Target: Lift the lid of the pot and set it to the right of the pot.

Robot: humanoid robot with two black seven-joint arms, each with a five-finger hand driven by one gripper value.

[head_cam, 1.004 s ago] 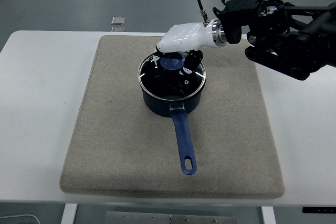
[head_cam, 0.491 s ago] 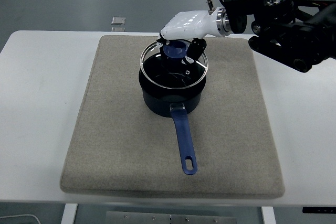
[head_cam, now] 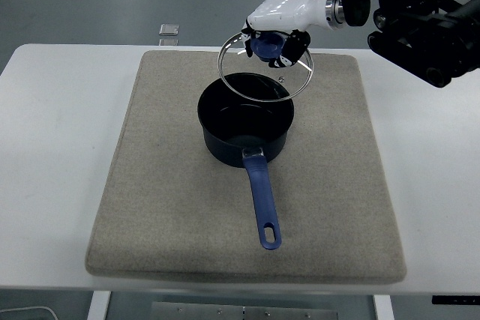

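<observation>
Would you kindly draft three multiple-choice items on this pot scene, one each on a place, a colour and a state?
1. Where is the glass lid?
A. Seated on the pot
B. Held in the air above the pot's far rim
C. Flat on the mat, right of the pot

2. What colour is the pot's handle?
A. Blue
B. Red
C. Yellow

3. What is the right hand doing?
A. Resting open on the table
B. Gripping the pot's handle
C. Grasping the lid's knob

Key: 1 B, the lid hangs tilted over the far edge of the pot, whose inside is open to view. 2 A, the handle pointing at the near edge is blue. 3 C, the fingers are closed round the blue knob.
</observation>
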